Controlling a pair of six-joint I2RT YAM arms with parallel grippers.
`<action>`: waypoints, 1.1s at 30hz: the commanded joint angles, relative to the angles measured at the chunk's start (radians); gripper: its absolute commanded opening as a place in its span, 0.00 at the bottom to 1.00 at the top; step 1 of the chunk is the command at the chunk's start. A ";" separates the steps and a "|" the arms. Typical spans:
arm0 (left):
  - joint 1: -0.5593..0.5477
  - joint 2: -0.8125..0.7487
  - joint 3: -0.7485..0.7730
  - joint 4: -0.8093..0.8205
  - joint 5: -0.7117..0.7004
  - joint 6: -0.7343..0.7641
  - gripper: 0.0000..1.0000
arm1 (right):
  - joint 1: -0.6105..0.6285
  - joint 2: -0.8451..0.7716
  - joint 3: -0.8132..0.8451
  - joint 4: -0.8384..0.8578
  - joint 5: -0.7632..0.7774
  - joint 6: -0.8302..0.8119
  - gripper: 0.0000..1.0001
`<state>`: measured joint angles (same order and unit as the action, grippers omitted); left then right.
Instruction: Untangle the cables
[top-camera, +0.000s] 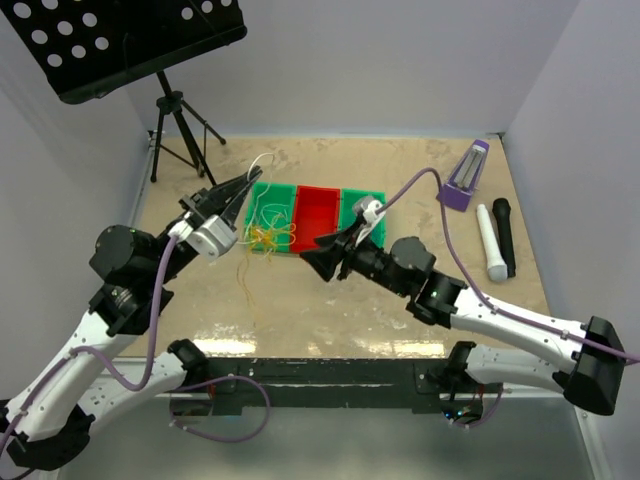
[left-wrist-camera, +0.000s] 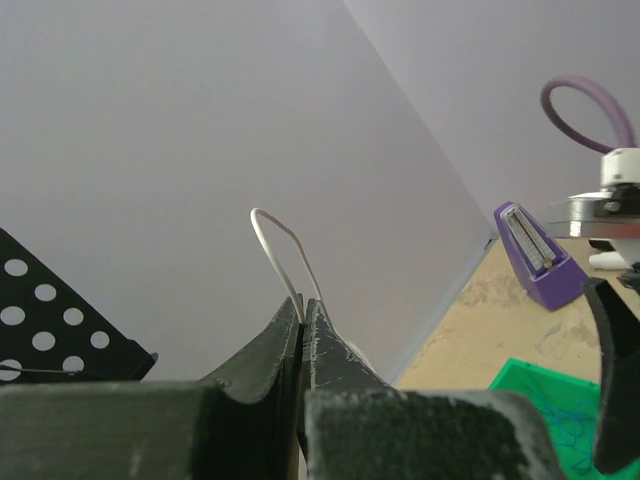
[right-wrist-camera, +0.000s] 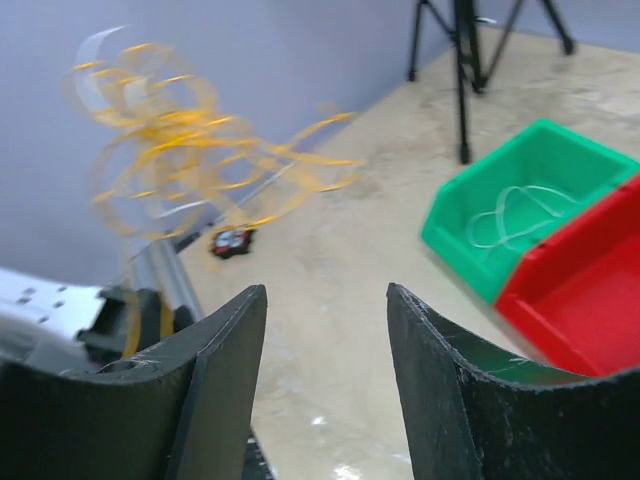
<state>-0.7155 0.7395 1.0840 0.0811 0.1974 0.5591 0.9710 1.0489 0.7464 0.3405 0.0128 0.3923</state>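
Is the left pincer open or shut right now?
The left pincer is shut on the thin white cable: its fingers press together in the left wrist view, a cable loop rising between them.

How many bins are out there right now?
3, side by side mid-table: left green bin, red bin in the middle, right green bin, partly covered. No others in view.

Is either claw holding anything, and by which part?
The left gripper pinches the white cable just below a loop that sticks out past its tips. The right gripper is open, holding nothing.
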 joint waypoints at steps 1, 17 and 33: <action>-0.001 0.018 0.001 0.072 -0.026 -0.031 0.00 | 0.147 -0.020 -0.025 0.135 0.088 0.011 0.56; -0.001 0.014 0.021 0.078 -0.044 -0.037 0.00 | 0.317 0.361 0.318 0.167 0.329 -0.076 0.68; -0.001 -0.011 0.016 0.094 -0.055 -0.030 0.00 | 0.319 0.508 0.378 0.220 0.295 -0.014 0.57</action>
<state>-0.7155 0.7387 1.0824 0.1192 0.1593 0.5411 1.2846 1.5646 1.1084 0.4961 0.2962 0.3599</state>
